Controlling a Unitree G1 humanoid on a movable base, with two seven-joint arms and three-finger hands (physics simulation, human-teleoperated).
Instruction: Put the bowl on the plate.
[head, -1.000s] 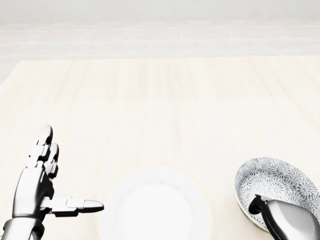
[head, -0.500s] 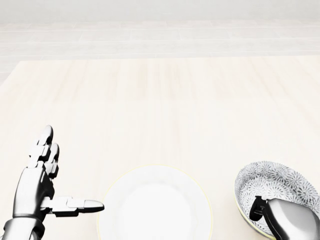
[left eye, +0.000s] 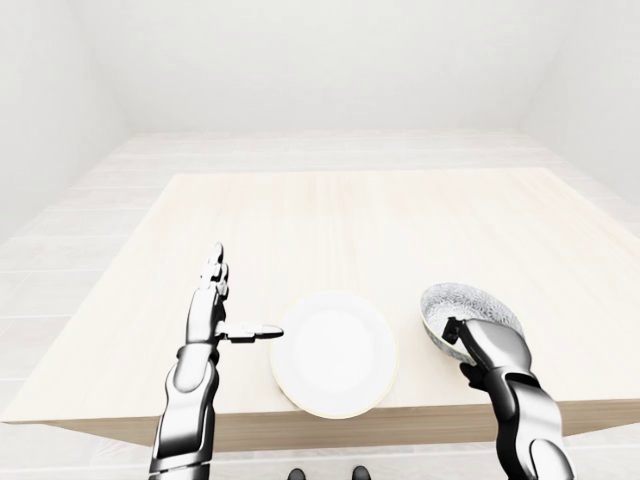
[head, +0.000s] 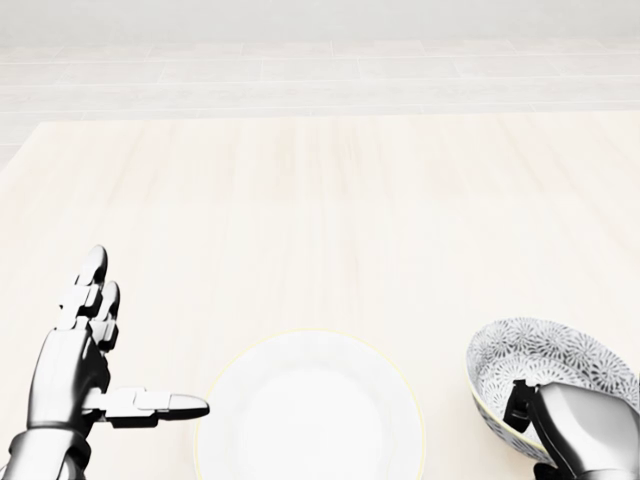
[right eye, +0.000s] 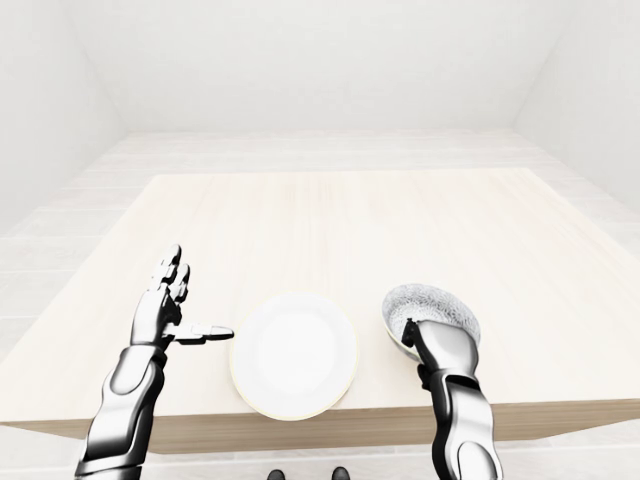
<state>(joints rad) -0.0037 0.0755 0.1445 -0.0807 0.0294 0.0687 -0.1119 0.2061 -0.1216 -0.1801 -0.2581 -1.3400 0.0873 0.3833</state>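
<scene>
The round ceramic plate (head: 310, 410) is plain white with a faint yellow rim; the wooden table (head: 320, 200) is pale beige, softly grained. The round bowl (head: 545, 352) shows a dense grey-and-white floral pattern inside.

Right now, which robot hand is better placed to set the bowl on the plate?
Right. The right robot hand grips the bowl at its rim, a finger hooked inside, just right of the plate in the head view. The left robot hand stands open on the plate's other side, away from the bowl.
</scene>
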